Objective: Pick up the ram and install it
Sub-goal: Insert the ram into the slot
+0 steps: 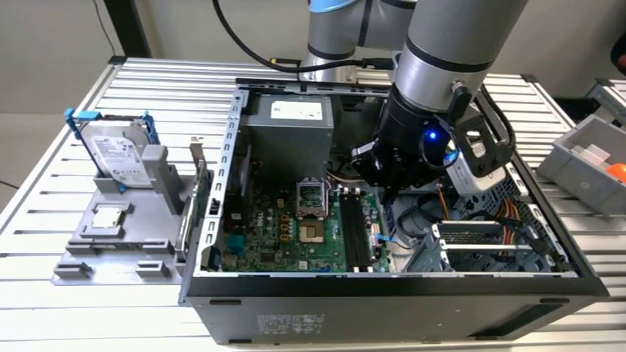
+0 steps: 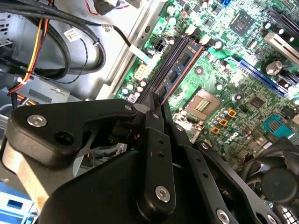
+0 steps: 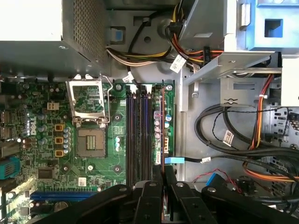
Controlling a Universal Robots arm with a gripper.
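Motherboard (image 3: 93, 154): ram (image 3: 161, 135) under tool (image 3: 163, 186)

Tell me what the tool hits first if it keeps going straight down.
Probably the memory slots on the motherboard. The tool holds the ram upright just above them, though the remaining gap is hard to judge.

Ribbed metal table (image 1: 88, 308), beige wall (image 1: 196, 29) behind it
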